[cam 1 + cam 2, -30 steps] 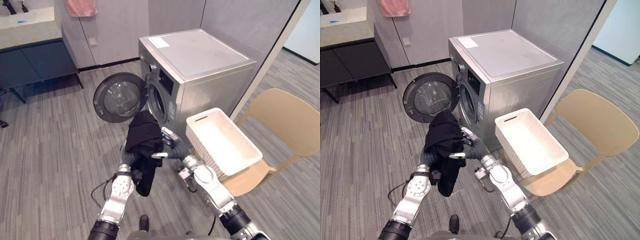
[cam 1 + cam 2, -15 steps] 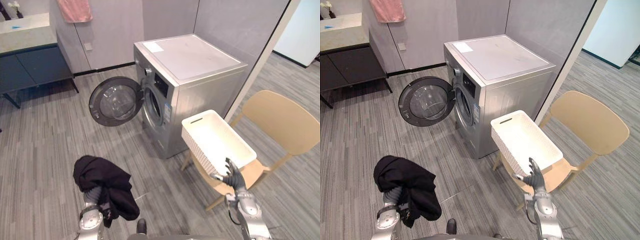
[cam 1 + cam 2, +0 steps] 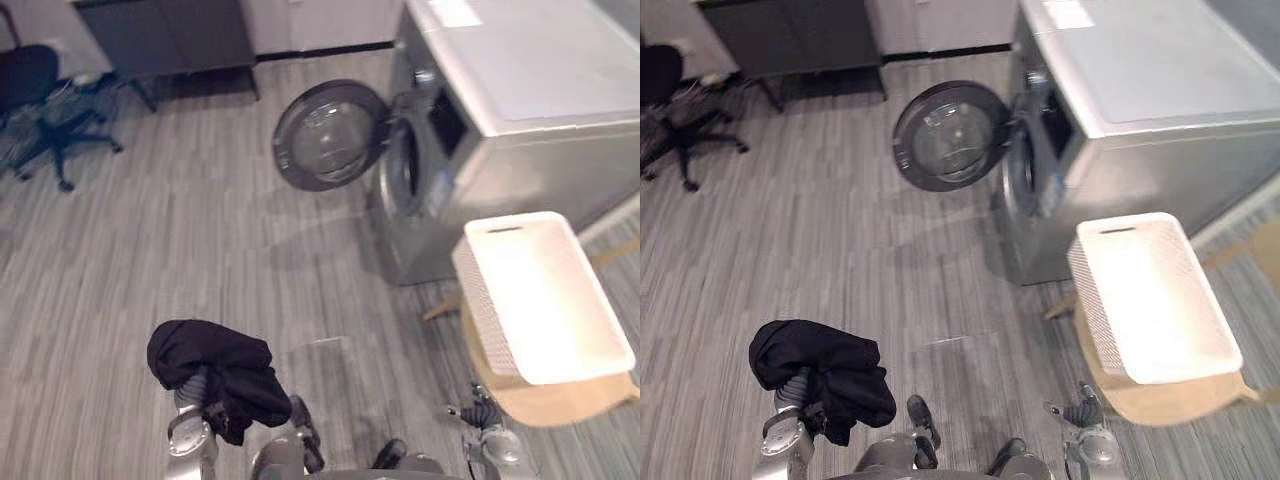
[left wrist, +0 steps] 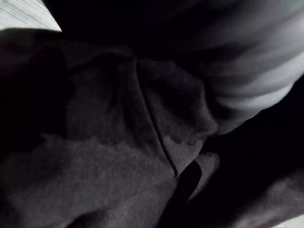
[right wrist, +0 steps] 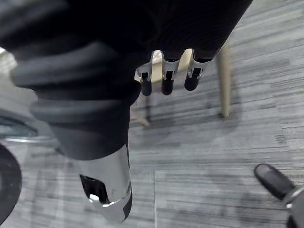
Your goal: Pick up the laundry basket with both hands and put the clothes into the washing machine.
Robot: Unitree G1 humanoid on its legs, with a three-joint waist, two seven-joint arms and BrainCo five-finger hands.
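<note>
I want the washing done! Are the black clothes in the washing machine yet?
No, the black clothes hang bunched over the left hand, away from the washing machine, whose door stands open.

Inspect the right hand (image 5: pixel 95 90): its back and wrist are sheathed in a dark ribbed cover with thick rounded folds. Its fingers (image 5: pixel 164 76) are silver, each ending in a dark tip. The thumb (image 5: pixel 109 190) is polished silver with a dark slot. The left forearm (image 3: pixel 188 445) shows rounded silver-grey casing.
</note>
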